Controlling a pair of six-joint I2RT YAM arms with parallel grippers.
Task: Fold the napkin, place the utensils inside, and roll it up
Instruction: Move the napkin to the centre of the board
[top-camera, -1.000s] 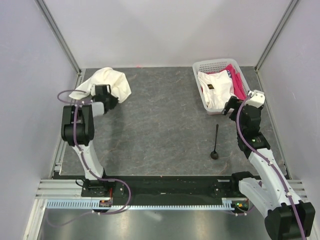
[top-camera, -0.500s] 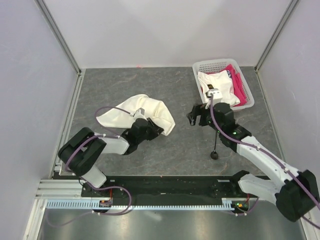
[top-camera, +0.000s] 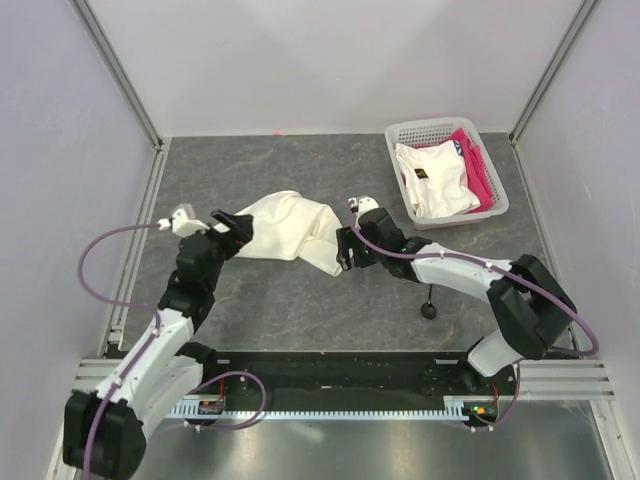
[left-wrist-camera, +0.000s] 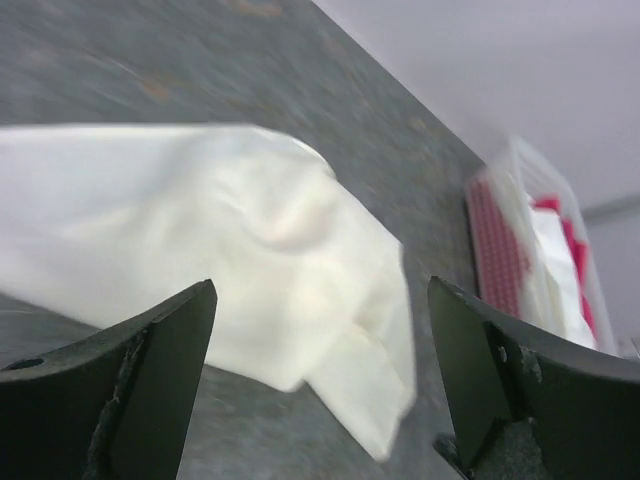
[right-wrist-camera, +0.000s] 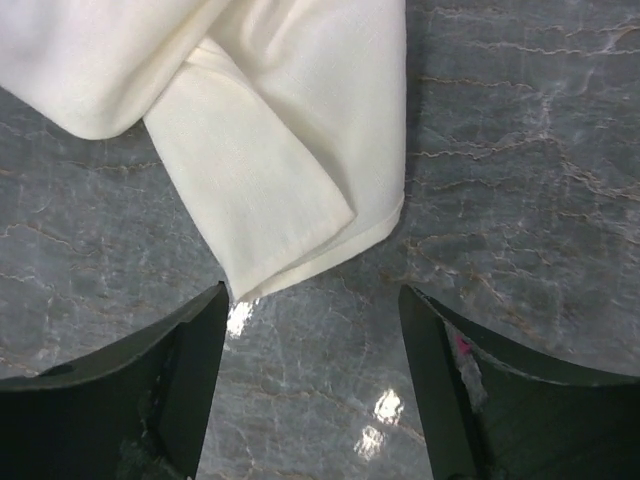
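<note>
Lying crumpled, napkin (top-camera: 290, 228) in all views; spoon (top-camera: 429, 309) overhead only

Cream-white napkin (top-camera: 290, 228), crumpled and loosely folded over, lying mid-tabletop. Slim black spoon (top-camera: 429, 310) right of centre, bowl toward near edge, handle partly hidden.

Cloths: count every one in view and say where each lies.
3. The napkin lies crumpled on the table. The white garment sits in the basket. The pink cloth lies beside it in the same basket. More could be hidden underneath.
</note>
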